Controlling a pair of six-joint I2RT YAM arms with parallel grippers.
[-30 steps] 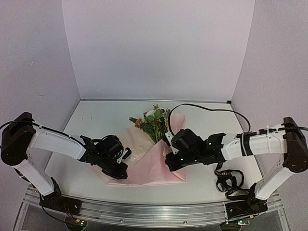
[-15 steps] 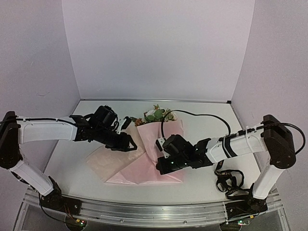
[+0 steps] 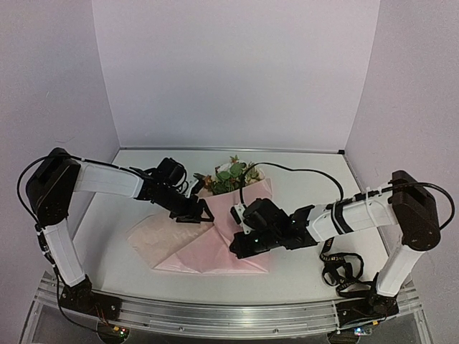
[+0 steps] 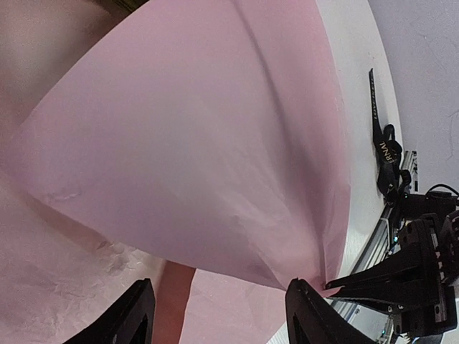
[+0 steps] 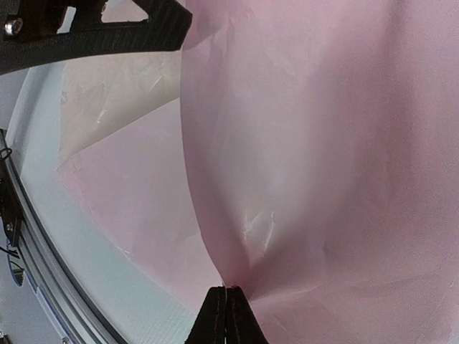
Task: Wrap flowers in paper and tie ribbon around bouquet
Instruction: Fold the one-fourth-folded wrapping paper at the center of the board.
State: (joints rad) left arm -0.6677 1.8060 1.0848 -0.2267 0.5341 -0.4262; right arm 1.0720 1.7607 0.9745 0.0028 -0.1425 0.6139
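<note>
Comparing the overhead view with a second ago, the left gripper [image 3: 199, 214] has travelled from the near-left corner of the large, soft, light pink sheet of wrapping paper [image 3: 215, 254] up to a position just beside the small bunch of pink, cream and rust roses with green leaves [image 3: 229, 174]. The roses lie at the sheet's far end, and their stems are now covered. The right gripper [image 3: 240, 247] has shifted leftward over the fold.

Left wrist view: the fingers [image 4: 136, 319] stand well apart with nothing between them. The flap is still held by the right gripper and stands raised below. A narrow black ribbon with pale lettering [image 4: 384, 143] lies untouched on the white table [image 4: 351, 43].

Right wrist view: the right jaws are fully closed, pinching a gathered crease of the paper.

Judgement: one flap is held over the stems, this pinch alone restrains the wrap, and tying has not begun.
</note>
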